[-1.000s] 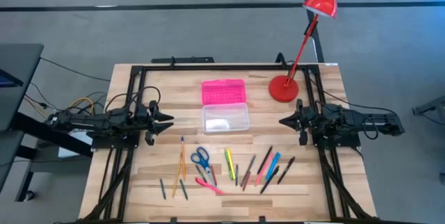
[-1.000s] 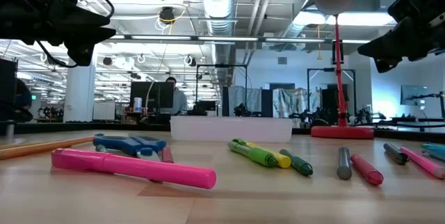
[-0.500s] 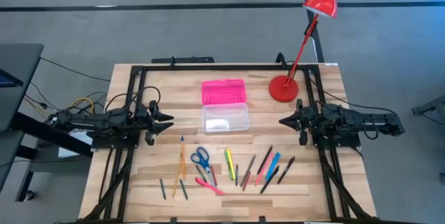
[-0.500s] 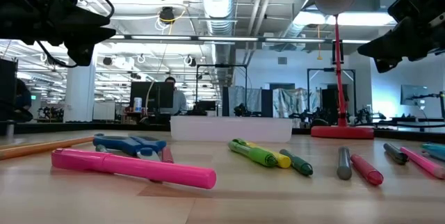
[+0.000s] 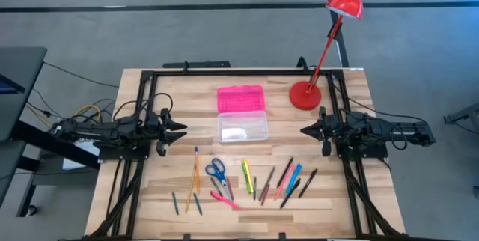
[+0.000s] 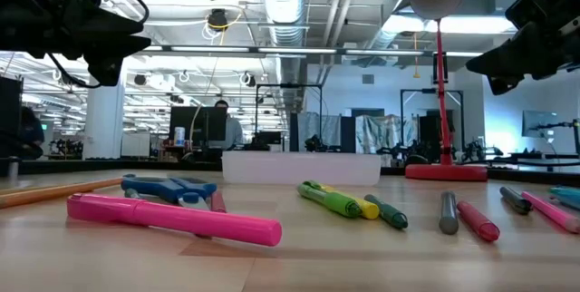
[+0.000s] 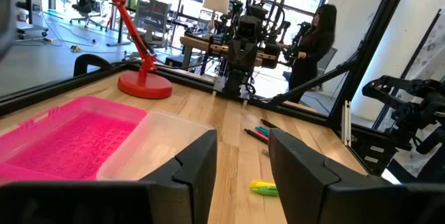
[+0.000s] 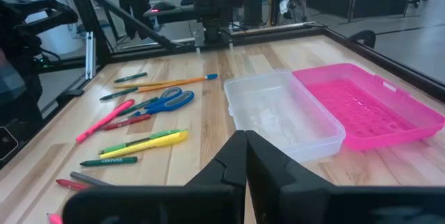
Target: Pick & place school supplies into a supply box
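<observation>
The supply box [image 5: 242, 126] lies open in the table's middle, its clear base resting flat and its pink lid [image 5: 241, 98] folded back toward the far edge. The school supplies lie flat along the near part of the table: blue-handled scissors [image 5: 217, 170], a yellow-green marker [image 5: 246, 174], a pink marker [image 5: 224, 199], an orange pencil [image 5: 194, 179] and several more pens [image 5: 288, 180]. My left gripper [image 5: 183, 128] hovers open at the table's left edge. My right gripper [image 5: 303, 130] hovers shut at the right edge. Neither touches anything.
A red desk lamp stands with its round base [image 5: 304, 95] at the table's far right, its stem leaning past the far edge. A black frame [image 5: 224, 72] runs along the far edge and both sides. Bare wood lies between the box and each gripper.
</observation>
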You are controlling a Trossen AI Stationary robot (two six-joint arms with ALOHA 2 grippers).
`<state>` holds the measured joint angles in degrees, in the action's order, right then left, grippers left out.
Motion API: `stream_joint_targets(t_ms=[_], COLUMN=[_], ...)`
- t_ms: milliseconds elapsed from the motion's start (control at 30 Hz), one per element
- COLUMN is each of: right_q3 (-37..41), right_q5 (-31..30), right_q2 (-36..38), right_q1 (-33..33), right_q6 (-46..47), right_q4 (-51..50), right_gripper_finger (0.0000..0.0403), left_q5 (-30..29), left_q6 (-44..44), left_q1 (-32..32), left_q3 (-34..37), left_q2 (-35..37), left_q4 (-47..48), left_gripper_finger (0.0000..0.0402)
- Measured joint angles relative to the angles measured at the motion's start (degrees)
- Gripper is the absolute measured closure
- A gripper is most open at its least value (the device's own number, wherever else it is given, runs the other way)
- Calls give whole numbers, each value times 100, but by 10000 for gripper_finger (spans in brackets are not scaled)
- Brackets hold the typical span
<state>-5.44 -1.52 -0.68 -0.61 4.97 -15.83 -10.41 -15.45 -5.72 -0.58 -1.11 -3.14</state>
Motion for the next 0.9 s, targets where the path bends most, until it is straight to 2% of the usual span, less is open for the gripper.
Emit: stream_joint_targets(t_ms=[233, 500, 800, 900], right_q3=[0, 1, 1, 1], right_q5=[0, 0, 0, 0], right_q2=[0, -1, -1, -1], right_q1=[-1, -1, -1, 0], right_q6=[2, 0, 1, 0], right_q4=[1, 1, 1, 1], right_gripper_finger=[403, 403, 403, 403], left_q5=[0, -39, -187, -443], left_q6=[-15, -581, -2428, -3146], left_q1=[1, 2, 0, 0], left_q3=[1, 2, 2, 2], left_q2=[-1, 0, 1, -1], left_q4=[-12, -39, -59, -74], left_gripper_finger=[276, 276, 276, 276])
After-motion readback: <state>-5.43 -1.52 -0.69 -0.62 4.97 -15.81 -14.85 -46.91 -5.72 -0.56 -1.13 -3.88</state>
